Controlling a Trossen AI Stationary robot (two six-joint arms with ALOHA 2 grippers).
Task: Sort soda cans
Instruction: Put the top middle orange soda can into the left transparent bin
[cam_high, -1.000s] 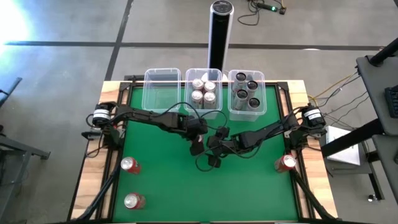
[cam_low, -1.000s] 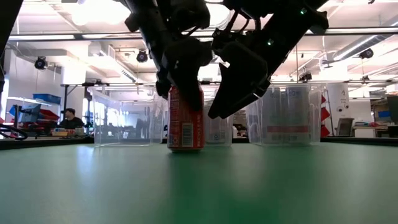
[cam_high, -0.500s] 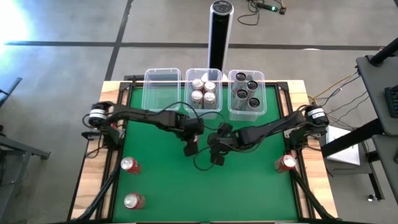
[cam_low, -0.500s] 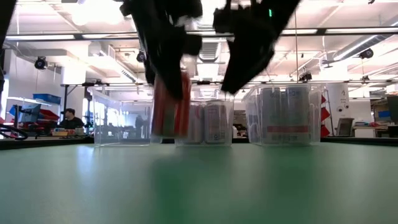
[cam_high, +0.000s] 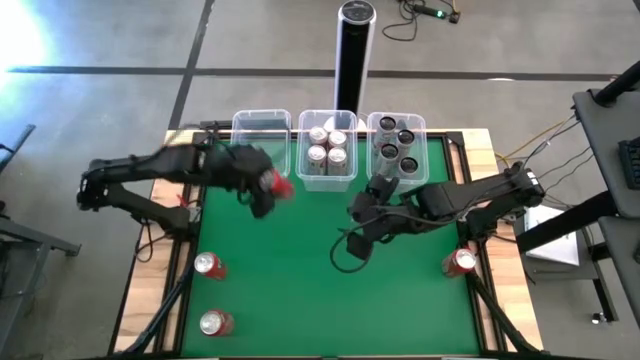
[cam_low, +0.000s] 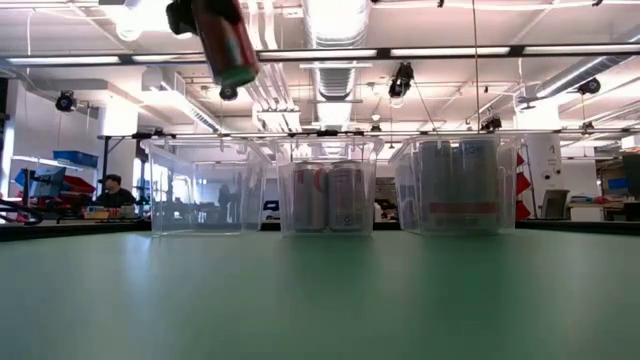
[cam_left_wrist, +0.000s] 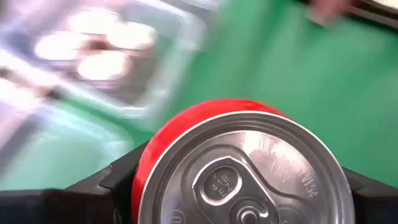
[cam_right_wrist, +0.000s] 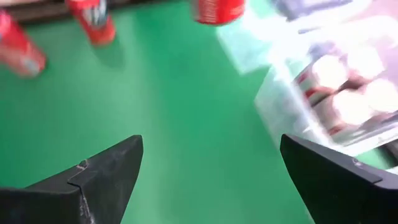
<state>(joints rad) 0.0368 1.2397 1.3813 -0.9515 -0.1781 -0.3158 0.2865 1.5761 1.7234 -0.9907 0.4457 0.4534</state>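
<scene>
My left gripper is shut on a red soda can, which it carries high over the table in front of the empty left tub. In the low view this can hangs tilted near the ceiling line. My right gripper hovers open right of centre, with nothing between its fingers. Three more red cans stand on the mat: two near left and one near right. The middle tub and the right tub each hold several cans. My left gripper pinches the red can between its two fingers, one on each side of the body just below the silver top. The fingers come from above. The can hangs clear of the table, its lower end tilted to one side.
The three clear tubs stand in a row along the far edge, with a tall black post behind them. A loop of black cable hangs under my right arm. The wooden table frame borders the green mat.
My left gripper has lifted the red can off the middle of the mat. It has carried the can up and toward the far left, to the front of the left tub, and the can has tipped out of upright. My right gripper has drawn back toward the right and risen.
</scene>
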